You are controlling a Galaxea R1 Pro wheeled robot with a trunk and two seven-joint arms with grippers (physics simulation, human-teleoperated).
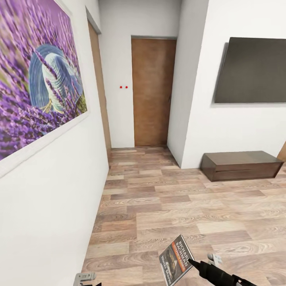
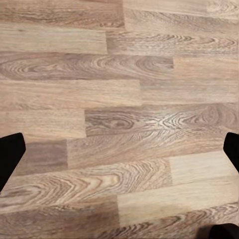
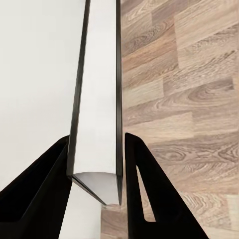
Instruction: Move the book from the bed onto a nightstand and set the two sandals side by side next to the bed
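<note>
1. Nearest the head camera, the book [image 1: 176, 260] is riding in the right claw [image 1: 190, 261], pinched at one edge and standing tilted above the wood-plank floor [image 1: 167, 198], with its "RICHARD BACHMAN" cover facing the camera.
2. Seen along the right wrist, the book [image 3: 97, 99] is showing edge-on, its pale page block running away between the two black fingers [image 3: 144, 189], which are pressing flat on both covers near the end.
3. It is looking thick (a hardcover, so probably quite stiff), and a grip across the covers near one edge is likely suiting it; the glossy cover may be slipping a little if the arm swings fast, so holding deeper toward the spine would probably be steadier.
4. Left claw [image 2: 119, 149] is hanging wide, holding nothing, its dark fingertips [image 2: 10, 154] sitting at the picture's sides over bare planks.
5. Farther out, the robot is facing a short corridor with a brown door [image 1: 153, 91], a lavender picture [image 1: 37, 75] on the near wall, a dark wall screen [image 1: 252, 71] and a long low cabinet [image 1: 240, 165] beneath it.
6. That cabinet is no nightstand, so the book is probably due for more carrying.
</note>
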